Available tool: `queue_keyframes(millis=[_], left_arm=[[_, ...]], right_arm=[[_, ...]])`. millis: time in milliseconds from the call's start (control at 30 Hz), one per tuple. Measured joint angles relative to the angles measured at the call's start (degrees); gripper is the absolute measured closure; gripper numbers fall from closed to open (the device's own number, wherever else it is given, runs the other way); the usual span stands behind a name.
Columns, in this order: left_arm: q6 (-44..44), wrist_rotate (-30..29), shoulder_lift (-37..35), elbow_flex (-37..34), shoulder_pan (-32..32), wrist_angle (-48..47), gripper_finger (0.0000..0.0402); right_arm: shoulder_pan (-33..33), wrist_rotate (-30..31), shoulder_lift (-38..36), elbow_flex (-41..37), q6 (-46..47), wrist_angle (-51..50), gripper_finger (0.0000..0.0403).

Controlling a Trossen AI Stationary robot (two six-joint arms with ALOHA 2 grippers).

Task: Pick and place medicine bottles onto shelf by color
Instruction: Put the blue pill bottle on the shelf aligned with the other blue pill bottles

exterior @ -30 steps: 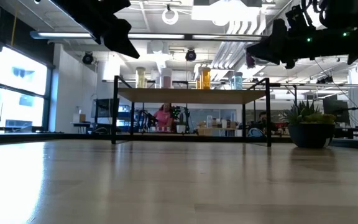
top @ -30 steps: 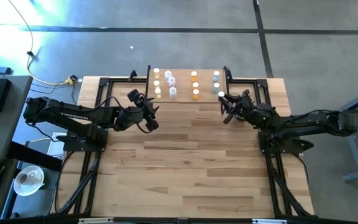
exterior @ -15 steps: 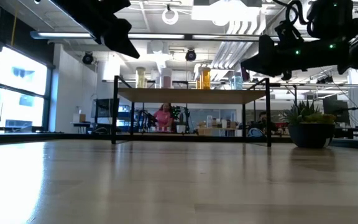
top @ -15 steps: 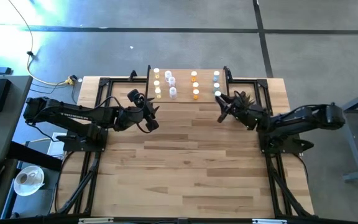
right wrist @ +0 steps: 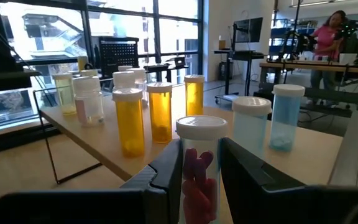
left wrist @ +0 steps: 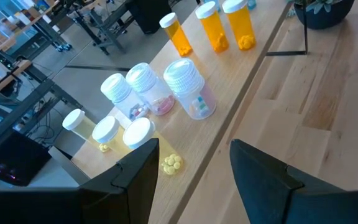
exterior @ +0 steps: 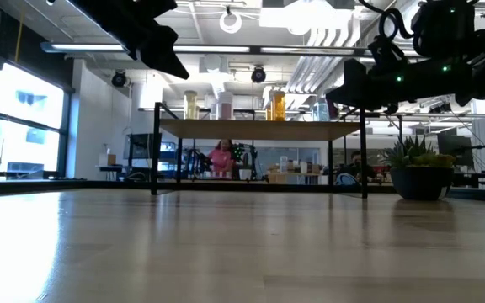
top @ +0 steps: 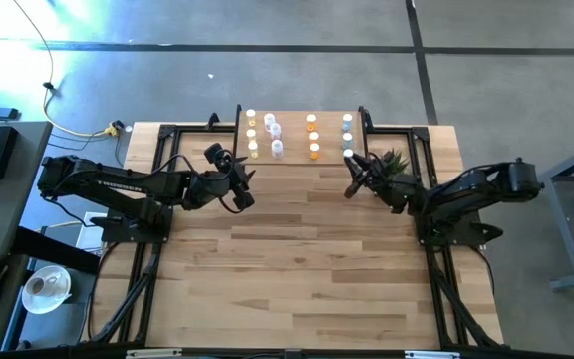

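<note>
The shelf stands at the table's far middle. On its top stand the medicine bottles in rows: yellow, clear, orange and blue. My right gripper hovers just in front of the shelf's right end, shut on a clear, white-capped bottle of pinkish-red pills. My left gripper hangs open off the shelf's left front corner, with nothing between its fingers. My right gripper pinches the pink-pill bottle's body below its white cap, one finger on each side. The fingers lie about level and come from the table's right. The bottle stands upright, cap above the fingers, clear of table and shelf.
A spiky green potted plant stands on the table by the shelf's right end, close under my right arm. Black frame rails run along the table's sides. The wide plank tabletop stretches in front of both arms.
My right gripper has sunk a little and drifted toward the table's left and near edge along the shelf's right front, tipping toward level. The pink-pill bottle has gone with it, still upright.
</note>
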Motion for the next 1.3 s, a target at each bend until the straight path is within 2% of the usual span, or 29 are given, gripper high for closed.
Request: queue_keyframes(millis=[200, 433, 567, 900, 1033, 1300], left_arm=[[0.0, 0.0, 0.0, 0.0, 0.0, 0.0, 0.0213], [0.0, 0.0, 0.0, 0.0, 0.0, 0.0, 0.0213], [0.0, 0.0, 0.0, 0.0, 0.0, 0.0, 0.0213], [0.0, 0.0, 0.0, 0.0, 0.0, -0.1, 0.0213], [0.0, 0.0, 0.0, 0.0, 0.0, -0.1, 0.0213], [0.0, 0.0, 0.0, 0.0, 0.0, -0.1, 0.0213]], right_arm=[[0.0, 2.8, 2.2, 0.3, -1.4, 3.2, 0.0322], [0.0, 4.4, 8.2, 5.8, -2.6, 2.0, 0.0322], [0.9, 9.6, 11.1, 8.5, -3.4, 0.8, 0.0322], [6.2, 21.4, 11.3, 9.1, -5.4, 0.3, 0.0322], [6.7, 23.3, 11.3, 9.1, -5.8, 0.2, 0.0322], [6.6, 23.3, 11.3, 9.0, -4.5, 0.1, 0.0322]])
